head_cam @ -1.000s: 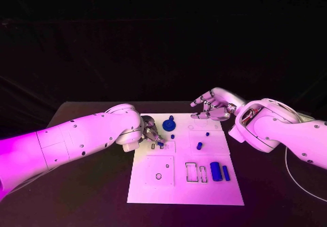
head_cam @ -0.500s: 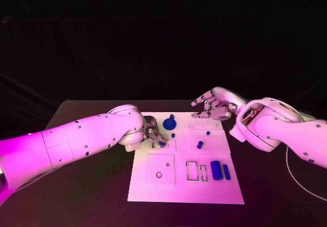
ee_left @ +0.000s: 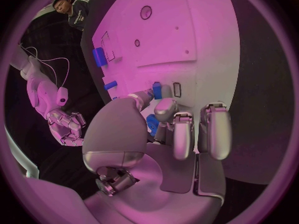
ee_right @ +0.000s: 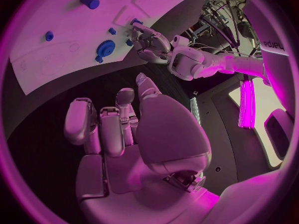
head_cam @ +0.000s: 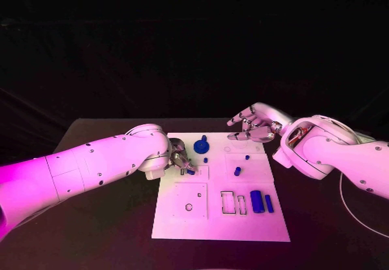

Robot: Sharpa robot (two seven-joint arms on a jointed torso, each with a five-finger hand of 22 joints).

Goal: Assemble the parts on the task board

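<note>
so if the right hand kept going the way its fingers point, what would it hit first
Probably the far edge of the white task board: the right hand hovers there, fingers apart, aimed down toward the round blue gear-like part. Depth is unclear.

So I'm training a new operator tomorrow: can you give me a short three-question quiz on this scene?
1. True or false: the right hand holds a blue part.
2. Which hand is at the small blue part by the narrow slots? A left hand, B right hand.
3. Fill in: the blue gear lies near the task board's ___ edge (far/near).

Key: 1 false; 2 A; 3 far.
</note>
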